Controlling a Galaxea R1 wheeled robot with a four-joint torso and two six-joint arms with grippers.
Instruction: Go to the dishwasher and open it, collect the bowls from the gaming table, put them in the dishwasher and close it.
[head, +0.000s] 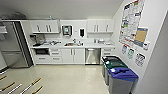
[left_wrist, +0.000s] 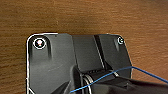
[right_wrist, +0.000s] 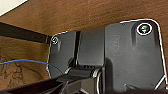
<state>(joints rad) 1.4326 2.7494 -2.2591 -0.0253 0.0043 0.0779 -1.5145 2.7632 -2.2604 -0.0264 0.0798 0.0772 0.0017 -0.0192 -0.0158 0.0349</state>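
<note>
Nearest the head camera are the wooden-handled rods (head: 32, 84) at the lower edge of its view, with pale floor (head: 72, 80) beyond them. The dishwasher (head: 92, 56) stands across that floor, built in under the counter (head: 75, 46) on the far wall, its stainless front closed and flush with the white cabinet doors (head: 73, 55) on one side and white drawers (head: 107, 52) on the other. Its door faces straight out into the room toward the robot; the panel stands slightly taller than wide, and a bar handle runs level across its top edge. Outward from it, a sink (head: 72, 44) is set in the counter, a steel refrigerator (head: 12, 45) stands at the far end of the run, and lidded bins (head: 120, 75) line the wall with posters (head: 131, 22). By my judgement the first step is in hand: the approach to the dishwasher, not yet opened. The next move calls for closing in square to its front, near enough to reach that top handle. Each wrist view looks over brown wood grain (left_wrist: 82, 17); I cannot tell whether either pincer is released or clenched, and the dishwasher lies well apart from both.
</note>
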